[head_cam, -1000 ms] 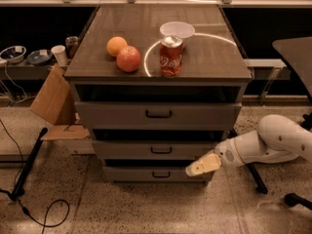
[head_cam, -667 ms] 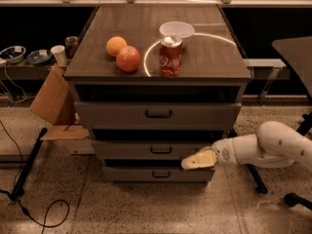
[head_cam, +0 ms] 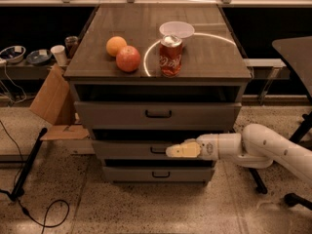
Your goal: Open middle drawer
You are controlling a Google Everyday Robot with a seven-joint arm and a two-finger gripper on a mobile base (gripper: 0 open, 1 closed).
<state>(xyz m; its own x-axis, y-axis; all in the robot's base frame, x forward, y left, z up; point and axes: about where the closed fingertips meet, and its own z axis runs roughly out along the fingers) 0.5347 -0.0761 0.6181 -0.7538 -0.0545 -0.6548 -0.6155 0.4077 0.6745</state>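
Gripper [head_cam: 181, 150] at middle drawer [head_cam: 124, 149] front, just right of small black handle [head_cam: 157, 150], reaching in from the right on white arm [head_cam: 265, 145]. Taller top drawer [head_cam: 107, 114] above, smallest drawer [head_cam: 126, 173] below. On wooden tabletop [head_cam: 217, 57]: orange [head_cam: 116, 46] and red apple [head_cam: 128, 58] side by side near left edge; red soda can [head_cam: 170, 55] mid-table toward front edge; white bowl [head_cam: 176, 29] just behind can. Cardboard box [head_cam: 52, 101] on floor, left of cabinet.

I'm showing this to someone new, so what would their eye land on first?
The white arm stretched in from the right, its gripper at the handle of the middle drawer. Next, the red soda can on the cabinet top, with an apple and orange to its left.
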